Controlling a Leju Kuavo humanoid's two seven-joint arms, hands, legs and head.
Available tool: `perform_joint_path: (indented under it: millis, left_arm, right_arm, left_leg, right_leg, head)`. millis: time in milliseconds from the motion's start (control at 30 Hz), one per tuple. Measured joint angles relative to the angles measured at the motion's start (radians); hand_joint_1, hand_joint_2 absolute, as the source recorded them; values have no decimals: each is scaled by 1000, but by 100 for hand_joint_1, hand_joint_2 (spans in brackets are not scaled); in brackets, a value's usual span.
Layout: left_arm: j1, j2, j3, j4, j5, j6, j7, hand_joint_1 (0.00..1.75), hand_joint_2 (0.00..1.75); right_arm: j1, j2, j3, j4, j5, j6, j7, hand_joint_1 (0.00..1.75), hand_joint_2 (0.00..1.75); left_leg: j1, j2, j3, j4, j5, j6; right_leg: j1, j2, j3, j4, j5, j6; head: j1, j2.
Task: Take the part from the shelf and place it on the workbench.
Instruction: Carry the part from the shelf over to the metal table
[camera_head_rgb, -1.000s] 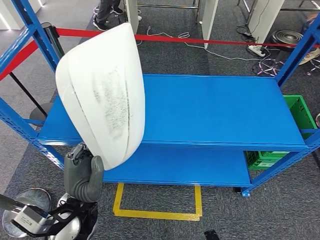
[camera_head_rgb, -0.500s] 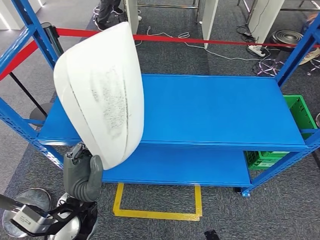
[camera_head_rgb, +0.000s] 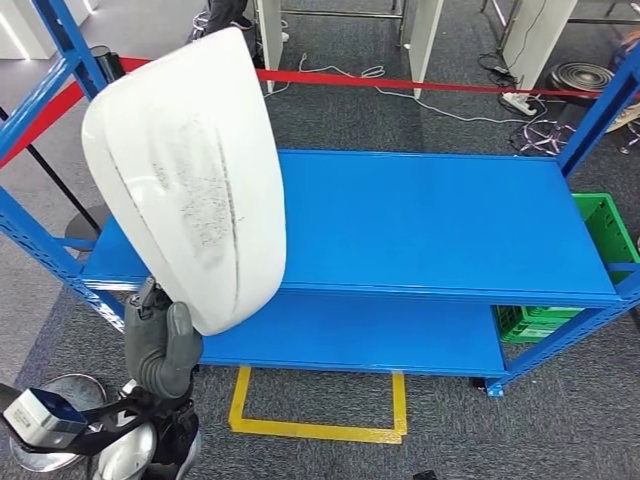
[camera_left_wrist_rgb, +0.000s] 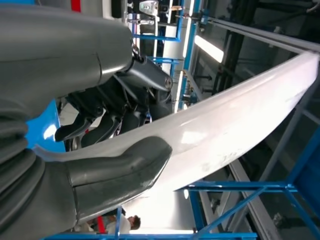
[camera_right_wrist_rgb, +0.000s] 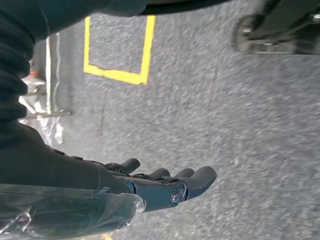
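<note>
Part: the white curved part (camera_head_rgb: 189, 180) is held up in the air, in front of the blue shelf (camera_head_rgb: 423, 225) and above its left end as the head view shows it. It touches no shelf board. A grey scuffed patch marks the face turned toward the head camera.
Left hand: the left hand (camera_head_rgb: 160, 345) grips the part by its lower edge. In the left wrist view the thick grey thumb (camera_left_wrist_rgb: 124, 167) presses one face of the white panel (camera_left_wrist_rgb: 226, 125) and the darker fingers (camera_left_wrist_rgb: 98, 127) lie against the opposite face, so the edge is clamped between them.
Right hand: the right hand (camera_right_wrist_rgb: 166, 185) hangs above the floor, holding nothing. Its fingers are extended side by side, slightly curved.
Shelf: two blue boards, upper and lower, are carried on blue perforated uprights. No item lies on the visible part of either board.
Container: a green slotted crate (camera_head_rgb: 596, 240) stands at the right end of the shelf, partly behind an upright. Its contents cannot be determined.
Floor: grey carpet, with a yellow tape rectangle (camera_head_rgb: 317, 410) just in front of the shelf.
Room: a red barrier tape (camera_head_rgb: 453, 85) runs behind the shelf. White cables and a power strip (camera_head_rgb: 517, 100) lie on the carpet beyond it. A person's legs (camera_head_rgb: 226, 15) stand at the far edge, and pale table legs stand near them.
</note>
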Motion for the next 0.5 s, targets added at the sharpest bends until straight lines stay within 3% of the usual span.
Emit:
perform_joint_path:
  millis: [33,67,133,167,233,300,367,400,433,500]
  left_arm:
    - [0,-4,3,0,13,-9,4,175,175]
    - [1,-10,5,0,30,-18,9,175,175]
    - [4,-26,10,0,67,-34,17,175,175]
    - [6,-33,12,-1,82,-41,20,175,175]
    - [8,-42,18,-1,99,-49,23,175,175]
    - [8,-49,25,-1,109,-54,28,175,175]
    - [11,-53,29,-1,115,-61,34,175,175]
    - [14,-54,30,-1,113,-65,39,175,175]
    - [16,-54,31,-1,106,-69,45,175,175]
    - [17,-54,30,-1,90,-74,60,175,175]
  right_arm:
    - [0,1,2,0,6,-11,33,0,175]
    - [0,2,4,1,10,-23,70,0,175]
    - [0,4,6,2,12,-41,134,0,175]
    - [1,4,6,2,12,-46,153,0,175]
    - [1,4,6,2,9,-51,168,0,175]
    - [1,3,6,2,3,-57,172,0,175]
    - [1,3,6,1,-4,-67,170,0,175]
    - [1,3,6,1,-7,-73,169,0,175]
    - [2,3,5,1,-9,-77,171,0,175]
    - [1,3,5,2,-12,-80,186,0,175]
  left_leg:
    - [1,-1,-2,7,-4,-11]
    - [2,-1,-5,15,-8,-20]
    - [0,-3,-9,22,-8,-35]
    - [2,-4,-9,21,-5,-39]
    - [6,-2,-13,30,-15,-45]
    - [2,1,-49,109,-64,-43]
    - [-6,1,-113,241,-125,-37]
    - [-9,1,-135,286,-138,-33]
    - [-12,1,-141,300,-134,-27]
    - [-20,1,-101,227,-83,-11]
  right_leg:
    - [-3,3,29,-55,20,6]
    - [-5,8,49,-93,30,2]
    - [-1,16,57,-108,26,-20]
    - [1,17,54,-104,28,-35]
    - [5,16,51,-102,30,-53]
    - [7,15,50,-103,33,-66]
    - [13,12,48,-103,33,-74]
    - [16,10,48,-103,33,-76]
    - [20,10,47,-103,33,-77]
    - [25,10,47,-103,33,-77]
  head:
    - [2,0]
    - [2,0]
    - [0,0]
    - [-2,0]
    - [-4,0]
    - [-6,0]
    - [-8,0]
    - [-8,0]
    - [-8,0]
    - [-8,0]
